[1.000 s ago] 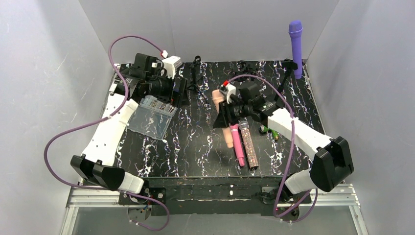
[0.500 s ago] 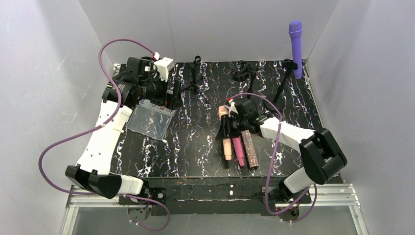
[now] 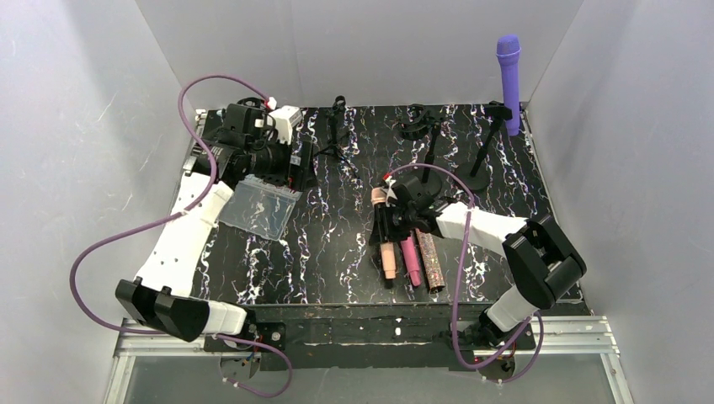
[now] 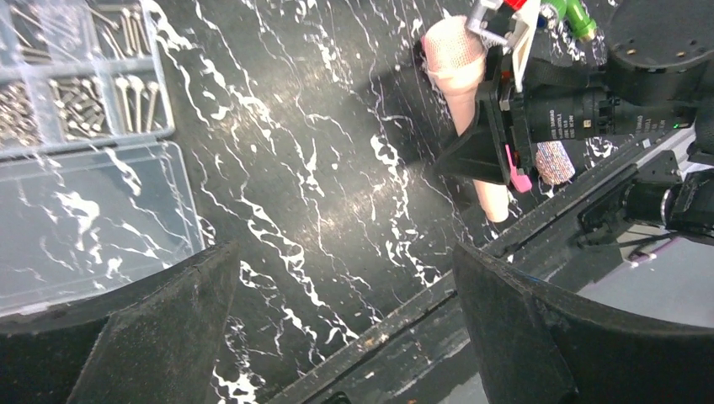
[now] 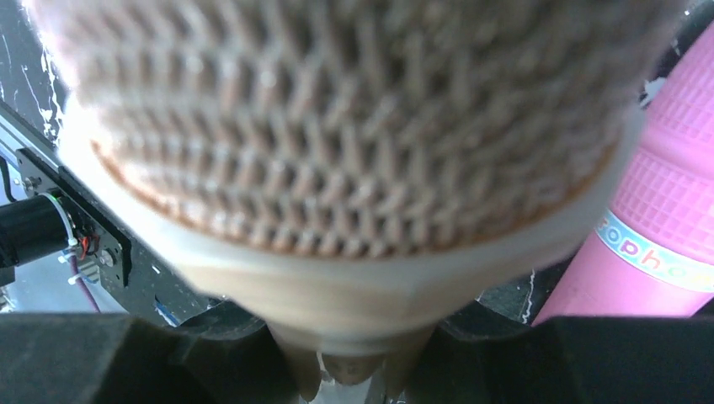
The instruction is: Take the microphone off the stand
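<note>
At the upper left of the top view, the left pincer (image 3: 301, 168) hangs released, its jaws wide apart with nothing between them. It is just above the clear box (image 3: 257, 210), whose compartments hold screws (image 4: 76, 101). It probably waits there so that it does not disturb the other arm.

In the middle of the frame, the right pincer (image 3: 386, 231) is clenched on the beige mic (image 3: 388, 259), just below the mesh head. The wrist view is almost filled by this head, which explains the grip: the narrow neck fits between the fingers and the wide head cannot slip through. The mic is held low over the table (image 3: 337, 244), its handle pointing to the lower edge. It lies parallel to the pink mic (image 3: 410, 259) and the glitter mic (image 3: 429, 261), just beside them, so it seems to be joining a row. Whether the handle touches the table cannot be told.

Above them, two empty stands (image 3: 429, 143) are near the far edge.

At the upper right, a purple mic (image 3: 508, 71) is upright in its stand (image 3: 484, 151), well apart from both pincers. It is most likely the next one to remove.
</note>
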Controlling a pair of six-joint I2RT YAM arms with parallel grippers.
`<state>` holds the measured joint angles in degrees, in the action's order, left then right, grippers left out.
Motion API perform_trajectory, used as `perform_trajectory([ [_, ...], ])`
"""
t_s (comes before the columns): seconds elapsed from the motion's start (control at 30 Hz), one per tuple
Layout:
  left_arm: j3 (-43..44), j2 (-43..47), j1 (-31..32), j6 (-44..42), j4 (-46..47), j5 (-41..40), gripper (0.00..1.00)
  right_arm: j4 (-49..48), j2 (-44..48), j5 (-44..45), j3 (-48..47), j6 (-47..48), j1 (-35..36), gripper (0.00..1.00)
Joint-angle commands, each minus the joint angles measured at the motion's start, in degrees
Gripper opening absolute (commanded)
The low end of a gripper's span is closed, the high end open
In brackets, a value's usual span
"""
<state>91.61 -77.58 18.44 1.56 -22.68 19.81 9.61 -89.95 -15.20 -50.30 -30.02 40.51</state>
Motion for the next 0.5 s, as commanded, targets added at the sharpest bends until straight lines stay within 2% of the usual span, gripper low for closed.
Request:
perform_trajectory([
  [0.0, -4.7, -1.1, -0.1, 5.0, 1.5, 4.7, 0.98, -0.2, 0.4, 2.2, -3.2, 3.1, 1.1, 0.01],
  [0.1, -5.0, -3.6, -0.1, 8.2, 2.3, 6.6, 0.98, 0.9, 0.3, 4.5, -3.9, 4.7, 1.9, 0.01],
  [0.17, -4.6, -5.1, -0.1, 9.2, 2.4, 6.6, 0.98, 1.5, -0.1, 5.6, -4.2, 5.3, 2.4, 0.07],
  [0.27, -5.1, -5.6, -0.1, 9.6, 3.8, 6.3, 0.98, 1.6, -1.1, 6.7, -3.9, 5.3, 2.6, 0.1],
  [0.47, -6.3, -4.5, -0.1, 8.9, 4.9, 6.3, 0.98, 2.4, -5.2, 8.6, -4.9, 4.0, 2.6, 0.08],
])
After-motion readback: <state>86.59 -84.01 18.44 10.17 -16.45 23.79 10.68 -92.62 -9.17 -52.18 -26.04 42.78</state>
